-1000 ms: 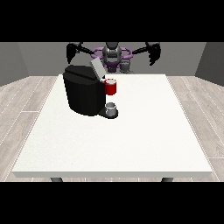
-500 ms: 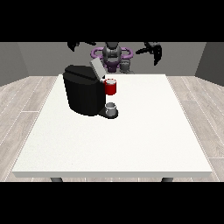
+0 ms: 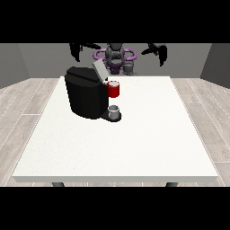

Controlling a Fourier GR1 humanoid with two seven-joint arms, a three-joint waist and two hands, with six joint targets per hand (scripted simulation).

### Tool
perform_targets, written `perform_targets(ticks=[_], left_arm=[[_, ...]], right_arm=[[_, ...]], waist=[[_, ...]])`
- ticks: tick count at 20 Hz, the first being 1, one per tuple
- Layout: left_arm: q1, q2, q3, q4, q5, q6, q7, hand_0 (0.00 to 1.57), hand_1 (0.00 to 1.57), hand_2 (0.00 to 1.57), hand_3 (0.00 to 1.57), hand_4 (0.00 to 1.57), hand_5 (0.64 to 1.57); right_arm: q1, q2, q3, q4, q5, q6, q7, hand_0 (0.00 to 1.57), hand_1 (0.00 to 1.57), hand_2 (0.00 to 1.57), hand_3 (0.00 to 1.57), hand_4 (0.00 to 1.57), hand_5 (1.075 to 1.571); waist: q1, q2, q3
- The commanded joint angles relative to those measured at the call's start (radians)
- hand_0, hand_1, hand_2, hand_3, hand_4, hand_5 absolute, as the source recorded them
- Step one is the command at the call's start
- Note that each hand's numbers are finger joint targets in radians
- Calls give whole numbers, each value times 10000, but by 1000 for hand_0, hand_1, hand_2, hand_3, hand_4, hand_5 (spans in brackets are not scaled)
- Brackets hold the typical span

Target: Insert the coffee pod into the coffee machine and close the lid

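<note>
Both your hands were up behind the machine, well apart from it: hand at the view's left, hand at the view's right; open or closed, couldn't tell for either. Lid stood raised; red thing at the machine's front. Pod not surely placed; one grey thing sat at the machine's base, another grey thing behind the machine at the table far edge. Pod was probably light, stiff and slick; pinch it across its sides.

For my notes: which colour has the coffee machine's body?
Black, seen in the front view: the coffee machine.
</note>
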Motion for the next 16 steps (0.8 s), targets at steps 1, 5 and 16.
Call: perform_targets(ticks=[1, 5, 16], left_arm=[[778, -13, -463, -929, 184, 183, -181, 0, 0, 0, 0, 356, 1571], [1053, -9, -752, -2224, 453, -45, 898, 0, 0, 0, 0, 342, 1571], [1954, 529, -689, -4082, 1116, 609, 1088, 0, 0, 0, 0, 360, 1571]], right_arm=[[-220, -148, -618, 559, -720, 335, -266, 0, 0, 0, 0, 129, 1571], [-324, 46, -345, 1124, -410, 40, -220, 0, 0, 0, 0, 149, 1571], [-1450, 395, 645, 1266, -197, 475, -252, 0, 0, 0, 0, 0, 1571]], waist=[[183, 512, 1], [273, 623, 1], [-662, 1657, -3]])
